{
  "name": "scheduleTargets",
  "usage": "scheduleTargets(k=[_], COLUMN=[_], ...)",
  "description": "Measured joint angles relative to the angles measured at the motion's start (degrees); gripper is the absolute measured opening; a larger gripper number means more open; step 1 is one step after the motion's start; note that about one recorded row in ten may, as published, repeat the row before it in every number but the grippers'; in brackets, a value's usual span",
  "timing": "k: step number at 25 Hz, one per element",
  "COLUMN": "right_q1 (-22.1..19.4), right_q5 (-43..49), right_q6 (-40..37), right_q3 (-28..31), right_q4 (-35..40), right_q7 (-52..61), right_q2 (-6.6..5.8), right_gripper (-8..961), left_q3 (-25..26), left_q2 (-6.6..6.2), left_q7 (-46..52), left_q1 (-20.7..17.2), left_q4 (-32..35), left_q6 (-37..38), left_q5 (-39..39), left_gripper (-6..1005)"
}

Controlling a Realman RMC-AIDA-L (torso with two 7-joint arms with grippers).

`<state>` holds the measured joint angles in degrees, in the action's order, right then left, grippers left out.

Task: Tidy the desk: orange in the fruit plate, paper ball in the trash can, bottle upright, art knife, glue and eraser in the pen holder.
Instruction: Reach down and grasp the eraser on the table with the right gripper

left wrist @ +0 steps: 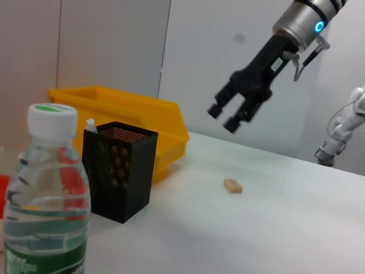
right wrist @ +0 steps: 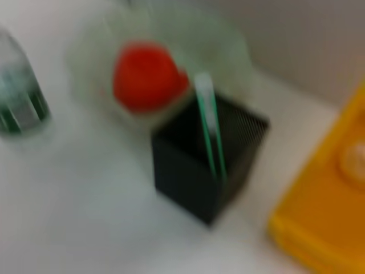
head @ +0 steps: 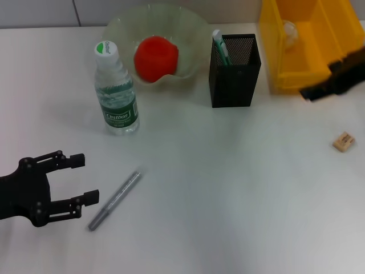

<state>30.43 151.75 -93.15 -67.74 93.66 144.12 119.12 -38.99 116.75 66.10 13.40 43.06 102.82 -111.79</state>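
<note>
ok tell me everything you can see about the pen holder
The pen holder is a tall black metal-mesh box of square section, open at the top, standing upright on the white desk. It sits between the fruit plate and the yellow trash can, apart from both. A white and green stick-like item leans inside one corner, poking above the rim. No gripper touches it.

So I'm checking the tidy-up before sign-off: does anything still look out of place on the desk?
Yes. A slim grey knife lies loose on the white desk near the open left gripper, and a small tan eraser block sits by the desk's right edge. Neither is in the black mesh pen holder.
</note>
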Motion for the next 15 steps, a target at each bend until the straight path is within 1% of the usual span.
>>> scheduleTargets(k=[3,6,11,14,15], right_q1=[2.42,4.42,6.84,7.30,7.30], right_q5=[4.83,8.69,13.01,15.04,15.04], right_q6=[-4.03,-5.73,-3.78,-0.93,-0.93], right_q3=[-0.16,-0.26,-0.27,-0.54,-0.54], right_q4=[-2.00,-6.05,-14.67,-18.43,-18.43], right_q7=[1.94,4.01,4.80,4.92,4.92], right_q2=[0.14,0.15,0.15,0.15,0.15], right_gripper=[832,825,813,806,804], left_q3=[-0.02,-0.03,-0.08,-0.14,-0.14], left_q2=[0.12,0.35,0.58,0.72,0.72], left_q7=[0.00,0.00,-0.01,0.00,0.00], left_q1=[0.22,0.43,1.19,1.47,1.47], left_q4=[0.00,0.00,-0.39,-0.61,-0.61], left_q6=[-0.19,-0.55,-1.02,-1.64,-1.64], left_q5=[0.00,-0.20,-1.43,-2.09,-2.09], left_gripper=[799,799,799,799,799])
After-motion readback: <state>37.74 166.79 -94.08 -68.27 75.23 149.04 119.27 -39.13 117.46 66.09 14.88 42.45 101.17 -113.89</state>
